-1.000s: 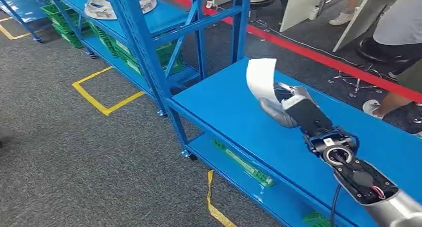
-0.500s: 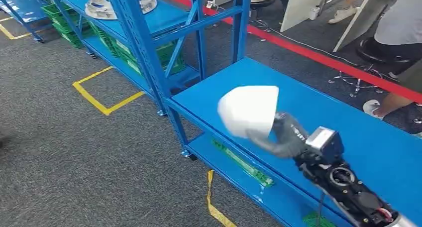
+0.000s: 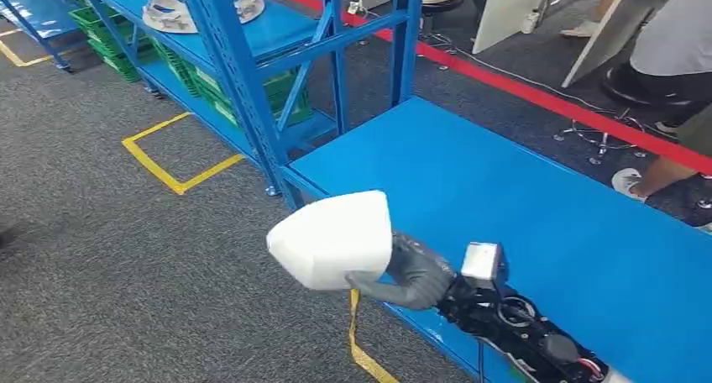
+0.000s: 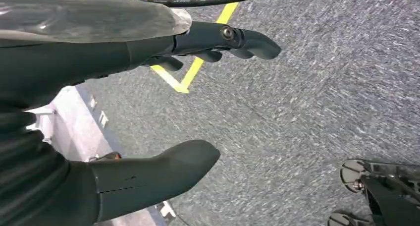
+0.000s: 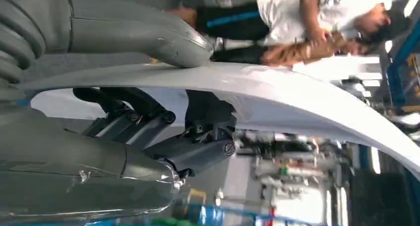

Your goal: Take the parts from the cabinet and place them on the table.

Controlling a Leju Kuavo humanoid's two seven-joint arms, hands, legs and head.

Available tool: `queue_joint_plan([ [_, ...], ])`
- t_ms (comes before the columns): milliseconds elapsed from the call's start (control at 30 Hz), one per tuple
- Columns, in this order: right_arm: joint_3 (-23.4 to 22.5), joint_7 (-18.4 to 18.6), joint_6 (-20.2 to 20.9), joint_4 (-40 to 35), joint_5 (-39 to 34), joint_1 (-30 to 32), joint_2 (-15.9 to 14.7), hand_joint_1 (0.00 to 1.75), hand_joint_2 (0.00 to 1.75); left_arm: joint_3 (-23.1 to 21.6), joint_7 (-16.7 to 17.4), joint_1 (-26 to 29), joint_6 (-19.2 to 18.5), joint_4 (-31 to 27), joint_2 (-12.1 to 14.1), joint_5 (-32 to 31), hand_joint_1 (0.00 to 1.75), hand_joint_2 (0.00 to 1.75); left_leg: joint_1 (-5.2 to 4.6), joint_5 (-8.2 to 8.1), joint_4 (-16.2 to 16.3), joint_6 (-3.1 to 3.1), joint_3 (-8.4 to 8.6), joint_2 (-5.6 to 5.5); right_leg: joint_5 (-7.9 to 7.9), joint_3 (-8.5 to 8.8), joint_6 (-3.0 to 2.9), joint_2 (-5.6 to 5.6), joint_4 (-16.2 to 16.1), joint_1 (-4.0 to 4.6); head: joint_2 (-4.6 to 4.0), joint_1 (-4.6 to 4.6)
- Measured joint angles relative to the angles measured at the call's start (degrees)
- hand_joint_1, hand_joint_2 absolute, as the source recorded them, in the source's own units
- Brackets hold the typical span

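Head view: the right hand (image 3: pixel 411 274) gripped a smooth white curved part (image 3: pixel 333 238) at the blue table's (image 3: pixel 537 207) front edge.
Left wrist: the left hand (image 4: pixel 148 102) hung spread wide, holding nothing, above grey carpet (image 4: pixel 297 112).
Right wrist: thumb (image 5: pixel 124 28) pressed on the shell.

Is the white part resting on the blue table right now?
No. The right hand holds the white part in the air, out past the blue table's front edge, over the carpet.

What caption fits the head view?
Right hand holds a white part over the blue table's near edge.
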Motion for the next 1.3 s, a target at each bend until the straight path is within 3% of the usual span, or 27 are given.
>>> queue_joint_plan([
  [67,1.31,-0.07,0.51,1.77,0.44,-0.31,1.58,1.75,1.75,-0.11,0.0,-0.1,0.02,0.0,-0.04,0.13,0.0,1.75,-0.09,-0.13,0.16,0.09,-0.07,-0.02,0.05,0.0,0.08,-0.03,-0.18,-0.13,0.0,-0.07],
  [133,2.47,-0.55,0.37,3.37,0.7,-0.81,3.17,1.75,1.75,-0.41,0.04,-0.11,0.09,0.0,0.04,0.15,0.0,1.75,-0.28,-0.27,0.04,0.79,-0.04,-0.14,0.15,0.19,0.45,-0.14,-0.7,-0.3,0.0,-0.33],
  [200,3.17,-0.68,0.11,4.33,0.9,-1.08,4.09,1.75,1.75,-0.59,0.13,-0.15,0.11,0.0,-0.09,0.15,0.0,1.75,0.72,0.6,-2.23,0.98,1.41,-0.22,-0.23,0.75,0.73,-0.22,-0.56,-0.1,0.0,-0.57],
  [233,3.48,-0.72,-0.06,4.77,0.9,-1.48,4.4,1.75,1.75,-0.72,0.31,-0.15,0.11,0.0,-0.11,0.15,0.0,1.75,0.76,0.64,-2.71,1.09,1.76,-0.37,-1.96,-0.3,0.98,-0.19,1.89,-0.07,0.0,-0.15],
  [300,3.98,-0.72,-0.85,5.64,0.9,-1.8,4.62,1.75,1.75,-0.94,0.74,-0.17,0.11,0.0,-0.11,0.33,0.0,1.75,0.9,0.69,-2.71,1.16,1.81,-0.65,-6.56,-5.16,1.48,-0.17,11.36,-0.54,0.0,0.44],
  [333,4.11,-0.72,-1.09,6.04,0.9,-1.63,4.62,1.75,1.75,-0.98,0.87,-0.15,0.11,0.0,-0.11,0.48,0.0,1.75,1.01,0.63,-2.69,1.1,1.79,-0.91,-7.97,-7.57,1.78,-0.17,15.74,-0.79,0.0,0.59],
  [367,4.18,-0.74,-1.39,6.43,0.9,-1.54,4.62,1.75,1.75,-1.03,0.94,-0.09,0.11,0.0,-0.11,0.61,0.0,1.75,1.19,0.53,-2.63,0.93,1.82,-1.28,-7.98,-8.87,2.0,-0.17,17.7,-1.07,0.0,0.76],
  [400,4.29,-0.76,-1.53,6.74,0.85,-1.54,4.62,1.75,1.75,-1.11,1.09,-0.04,0.11,0.0,-0.11,0.7,0.0,1.75,1.43,0.4,-2.58,0.7,1.94,-1.81,-6.38,-8.74,2.36,-0.17,16.72,-1.4,0.0,0.87],
  [467,4.48,-0.94,-1.68,7.15,0.7,-1.57,4.62,1.75,1.75,-1.31,1.16,0.05,0.11,0.0,-0.11,1.0,0.0,1.75,2.1,-0.1,-2.01,-0.16,2.21,-2.88,-0.69,-5.17,3.2,0.1,8.24,-2.23,0.0,1.09],
  [500,4.57,-1.03,-1.79,7.28,0.61,-1.58,4.62,1.75,1.75,-1.33,1.24,0.07,0.13,0.0,-0.09,1.01,0.0,1.75,2.31,-0.55,-1.38,-0.83,2.16,-3.4,2.11,-2.94,3.82,1.61,3.05,-2.93,0.0,1.33],
  [533,4.66,-1.14,-1.94,7.57,0.5,-1.61,4.62,1.75,1.75,-1.33,1.25,-0.02,0.26,0.02,0.22,1.01,0.0,1.75,2.21,-0.91,-0.73,-1.44,1.71,-3.94,0.96,-2.33,4.3,4.33,1.51,-3.13,0.0,1.86],
  [567,4.72,-1.22,-2.05,7.68,0.33,-1.54,4.64,1.75,1.75,-1.38,1.25,-0.21,0.33,0.02,0.2,1.01,0.0,1.75,2.17,-0.96,-0.05,-1.89,1.24,-4.5,1.16,-2.38,3.33,3.9,1.45,-2.9,0.0,1.9],
  [667,4.88,-1.46,-2.27,8.11,0.04,-1.58,4.7,1.75,1.75,-1.44,1.25,0.17,0.52,0.02,0.22,1.16,0.0,1.75,2.85,-0.3,-0.88,-3.18,1.06,-5.74,1.21,-1.97,1.86,2.46,1.83,-2.23,0.0,1.27],
  [700,4.88,-1.53,-2.27,8.11,0.02,-1.66,4.75,1.75,1.75,-1.44,1.25,0.17,0.52,0.02,0.13,1.16,0.0,1.75,2.89,-0.71,-0.39,-3.3,0.82,-4.25,1.52,-1.78,1.25,1.77,1.42,-2.43,0.0,1.07],
  [733,4.88,-1.59,-2.27,8.18,0.04,-1.66,4.77,1.75,1.75,-1.44,1.25,0.03,0.55,0.02,0.18,1.18,0.0,1.75,2.68,-1.85,1.86,-3.22,-0.29,-1.56,1.56,-1.75,1.01,1.21,1.37,-2.25,0.0,0.25],
  [767,4.88,-1.68,-2.27,8.24,0.04,-1.67,4.77,1.75,1.75,-1.44,1.25,-0.16,0.57,0.02,0.22,1.22,0.0,1.75,2.48,-3.92,6.23,-3.16,-2.61,-0.48,1.47,-1.78,0.65,0.48,1.37,-2.06,0.0,-0.42],
  [833,4.9,-1.66,-2.27,8.55,0.22,-1.54,4.77,1.75,1.75,-1.46,1.25,-0.22,0.57,0.02,0.26,1.25,0.0,1.75,2.3,-7.52,16.08,-3.09,-7.98,-0.07,1.27,-1.79,0.28,-1.0,1.37,-1.54,0.0,-1.09],
  [867,4.94,-1.68,-2.27,8.68,0.24,-1.5,4.77,1.75,1.75,-1.49,1.25,-0.15,0.57,0.02,0.26,1.27,0.0,1.75,2.25,-7.92,18.99,-2.97,-9.82,-0.05,1.14,-1.74,0.08,-1.66,1.37,-1.27,0.0,-1.42],
  [900,4.99,-1.66,-2.27,8.83,0.24,-1.5,4.77,1.75,1.75,-1.49,1.31,-0.03,0.57,0.02,0.26,1.36,0.0,1.75,2.21,-6.98,18.85,-2.75,-10.08,0.0,1.02,-1.62,-0.07,-2.22,1.37,-1.07,0.0,-1.73],
  [933,4.99,-1.68,-2.25,8.9,0.26,-1.51,4.77,1.75,1.75,-1.49,1.31,0.07,0.61,0.02,0.26,1.4,0.0,1.75,2.09,-4.84,16.01,-2.41,-8.91,0.11,0.83,-1.43,-0.16,-2.78,1.37,-0.9,0.0,-1.95],
  [1000,4.99,-1.68,-2.23,8.92,0.46,-1.55,4.83,1.75,1.75,-1.49,1.51,0.08,0.63,0.02,0.35,1.7,0.0,1.75,1.46,0.41,5.38,-1.38,-3.64,1.64,0.37,-0.8,-0.12,-3.81,1.37,-0.72,0.0,-2.49],
  [1033,4.99,-1.68,-2.2,8.92,0.68,-1.57,4.88,1.75,1.75,-1.49,1.53,-0.03,0.63,0.02,0.39,1.79,0.0,1.75,0.8,0.71,1.64,-0.87,-1.96,4.38,0.14,-0.61,0.07,-4.18,1.36,-0.66,0.0,-2.75],
  [1067,4.96,-1.68,-2.18,8.92,0.9,-1.59,4.88,1.75,1.75,-1.49,1.66,-0.26,0.63,0.02,0.46,1.84,0.0,1.75,0.19,0.51,1.13,-0.64,-1.69,4.63,-0.23,-0.64,0.48,-4.52,1.45,-0.15,0.0,-3.06],
  [1167,5.03,-1.6,-2.14,8.94,0.98,-1.62,4.92,1.75,1.75,-1.53,1.68,-0.16,0.63,0.02,0.46,2.01,0.0,1.75,-0.06,0.33,1.07,-0.28,-1.84,2.65,-0.55,0.16,1.21,-6.0,0.8,-0.15,0.0,-2.47],
  [1200,5.01,-1.6,-2.16,8.94,0.98,-1.63,5.03,1.75,1.75,-1.53,1.7,-0.11,0.63,0.02,0.5,2.01,0.0,1.75,0.57,0.6,0.35,0.13,-1.29,2.09,-0.93,0.25,1.78,-5.71,0.74,-0.32,0.0,-2.51],
  [1233,5.01,-1.57,-2.16,8.96,1.0,-1.65,5.03,1.75,1.75,-1.59,1.75,-0.09,0.63,0.02,0.44,2.01,0.0,1.75,0.61,0.6,0.05,0.19,-0.97,1.65,-2.09,-0.14,1.96,-3.48,2.12,-0.49,0.0,-2.05],
  [1300,5.01,-1.55,-2.14,9.01,1.0,-1.7,5.03,1.75,1.75,-1.84,1.75,-0.19,0.63,0.02,0.44,2.03,0.0,1.75,0.63,0.49,0.06,0.78,-0.82,0.71,-6.39,-3.97,2.0,-1.25,10.69,-0.55,0.0,-1.29],
])
